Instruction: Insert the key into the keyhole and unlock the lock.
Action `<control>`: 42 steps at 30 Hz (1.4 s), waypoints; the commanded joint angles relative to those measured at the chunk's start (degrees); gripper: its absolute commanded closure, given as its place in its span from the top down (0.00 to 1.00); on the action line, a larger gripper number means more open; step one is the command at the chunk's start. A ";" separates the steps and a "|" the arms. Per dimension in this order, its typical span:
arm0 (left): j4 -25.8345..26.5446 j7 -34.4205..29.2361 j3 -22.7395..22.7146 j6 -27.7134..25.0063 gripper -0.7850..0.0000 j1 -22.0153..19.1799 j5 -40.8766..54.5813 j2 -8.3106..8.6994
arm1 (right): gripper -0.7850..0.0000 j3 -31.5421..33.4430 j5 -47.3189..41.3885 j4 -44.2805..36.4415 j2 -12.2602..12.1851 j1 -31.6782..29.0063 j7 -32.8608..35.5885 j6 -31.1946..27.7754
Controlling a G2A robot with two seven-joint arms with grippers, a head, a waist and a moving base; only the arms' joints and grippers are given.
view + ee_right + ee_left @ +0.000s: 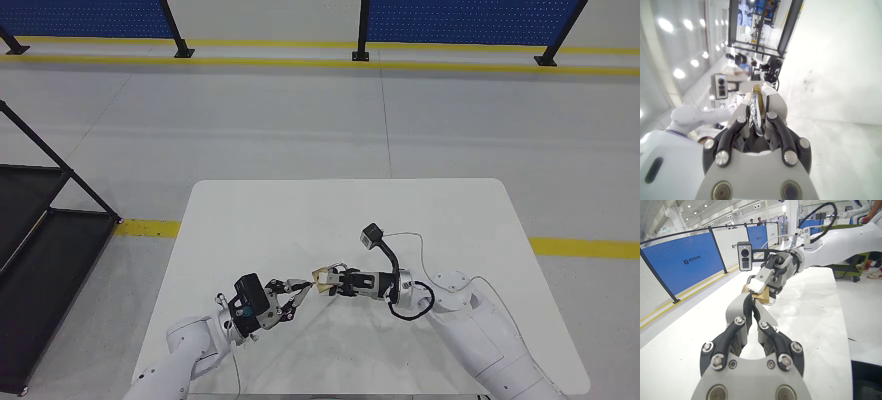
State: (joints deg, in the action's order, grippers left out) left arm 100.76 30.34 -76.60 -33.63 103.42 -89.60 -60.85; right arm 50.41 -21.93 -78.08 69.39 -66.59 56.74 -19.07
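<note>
Top view: one lock (322,277), one table (300,215)

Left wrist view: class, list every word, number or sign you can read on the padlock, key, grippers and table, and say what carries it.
Padlock: brass face, no writing readable.
Key: mostly hidden in the left gripper; nothing readable.
Right gripper: none.
White tag on the right arm: square code, too small to read.
Table: none.

From where I stand, a white table (450,210) with rounded corners sits on the pale grey floor (300,130); a few small dark specks (805,81) mark its top.
</note>
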 commanded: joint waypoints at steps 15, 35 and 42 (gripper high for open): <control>-4.84 9.57 -10.92 -10.12 1.00 4.69 16.14 1.48 | 0.00 0.00 0.00 0.00 0.00 0.00 0.00 0.00; -7.42 10.43 -14.22 -15.41 1.00 5.11 22.74 1.85 | 0.00 6.91 19.40 -5.06 -2.70 -5.08 -15.21 14.33; -7.42 10.43 -14.22 -15.41 1.00 5.11 22.74 1.85 | 0.00 6.87 30.72 -9.17 -3.49 -7.17 -18.45 24.97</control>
State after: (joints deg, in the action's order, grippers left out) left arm 93.34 40.77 -90.82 -49.04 108.53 -66.85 -59.00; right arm 57.50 7.75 -87.03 65.90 -73.74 38.48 4.55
